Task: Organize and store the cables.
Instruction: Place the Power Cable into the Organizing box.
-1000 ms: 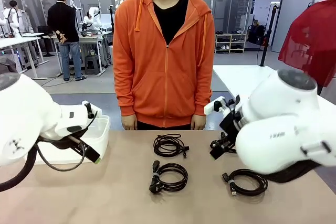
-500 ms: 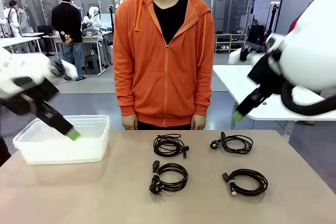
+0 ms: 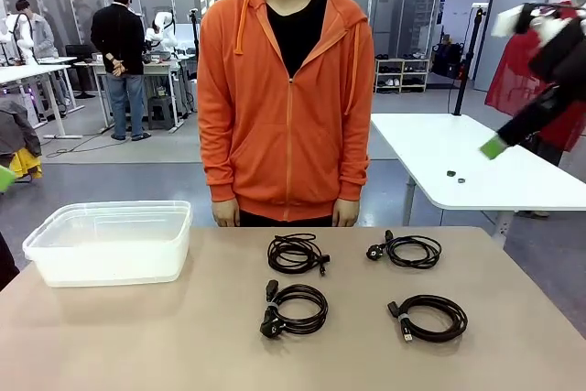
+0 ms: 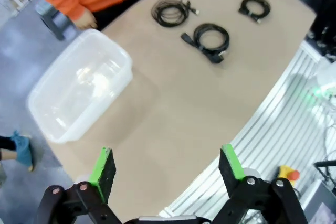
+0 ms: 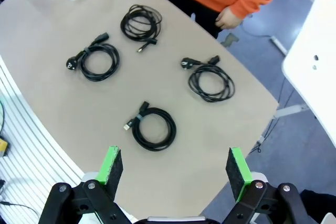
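Observation:
Several black cables lie coiled on the tan table [image 3: 183, 336]: one coil [image 3: 295, 253] at the middle far side, one [image 3: 406, 250] to its right, one [image 3: 293, 309] nearer me and one [image 3: 428, 317] at the near right. From high above, my left gripper [image 4: 167, 163] stands open over the table's near-left edge, with the coils [image 4: 210, 38] far ahead. My right gripper [image 5: 174, 163] is also open, high over the near-right edge, above the coils [image 5: 152, 127]. In the front view one of its fingers [image 3: 526, 125] shows at the upper right. Neither holds anything.
A clear plastic container [image 3: 110, 243] stands at the table's far left [image 4: 79, 85]. A person in an orange hoodie [image 3: 286, 98] stands at the far edge, hands [image 3: 224, 214] hanging by the table. A white table [image 3: 458, 157] stands behind on the right.
Both arms have lifted up and outward from low over the table, the left toward the left, the right toward the upper right. The cables and container have not moved.

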You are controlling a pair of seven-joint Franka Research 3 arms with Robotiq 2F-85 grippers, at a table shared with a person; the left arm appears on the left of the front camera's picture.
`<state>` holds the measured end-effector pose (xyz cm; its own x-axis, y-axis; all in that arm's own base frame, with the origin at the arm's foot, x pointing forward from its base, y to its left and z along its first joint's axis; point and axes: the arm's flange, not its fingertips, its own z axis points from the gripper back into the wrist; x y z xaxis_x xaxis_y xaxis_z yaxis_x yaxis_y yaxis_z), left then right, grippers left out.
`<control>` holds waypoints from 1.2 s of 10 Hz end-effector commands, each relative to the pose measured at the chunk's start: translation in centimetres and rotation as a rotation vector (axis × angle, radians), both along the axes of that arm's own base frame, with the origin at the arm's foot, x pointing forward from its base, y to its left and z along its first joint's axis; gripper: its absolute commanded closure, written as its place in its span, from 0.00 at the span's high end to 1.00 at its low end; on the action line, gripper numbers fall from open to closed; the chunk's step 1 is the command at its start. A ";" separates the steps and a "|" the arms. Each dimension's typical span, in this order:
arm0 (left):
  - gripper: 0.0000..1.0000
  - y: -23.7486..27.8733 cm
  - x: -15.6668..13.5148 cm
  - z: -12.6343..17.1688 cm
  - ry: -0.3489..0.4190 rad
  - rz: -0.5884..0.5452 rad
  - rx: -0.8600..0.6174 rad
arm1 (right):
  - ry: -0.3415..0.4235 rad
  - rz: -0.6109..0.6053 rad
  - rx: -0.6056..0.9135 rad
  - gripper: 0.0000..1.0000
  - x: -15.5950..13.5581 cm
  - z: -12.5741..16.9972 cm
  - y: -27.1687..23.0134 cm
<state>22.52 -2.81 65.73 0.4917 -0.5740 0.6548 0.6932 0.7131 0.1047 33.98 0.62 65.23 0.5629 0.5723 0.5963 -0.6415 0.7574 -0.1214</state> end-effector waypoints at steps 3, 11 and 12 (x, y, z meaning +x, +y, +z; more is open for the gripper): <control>1.00 6.2 -1.6 -0.7 -0.060 0.141 -0.081 | -0.048 -0.077 0.050 1.00 -3.0 0.0 -6.8; 1.00 7.8 -1.7 -0.3 -0.054 0.152 -0.101 | -0.056 -0.102 0.068 1.00 -3.4 0.6 -7.9; 1.00 7.8 -1.7 -0.3 -0.054 0.152 -0.101 | -0.056 -0.102 0.068 1.00 -3.4 0.6 -7.9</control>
<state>20.95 5.02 65.20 0.5372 -0.4116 0.7362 0.5597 0.8269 0.0540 30.37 -7.25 65.81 0.5769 0.4734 0.6657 -0.5560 0.8246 -0.1046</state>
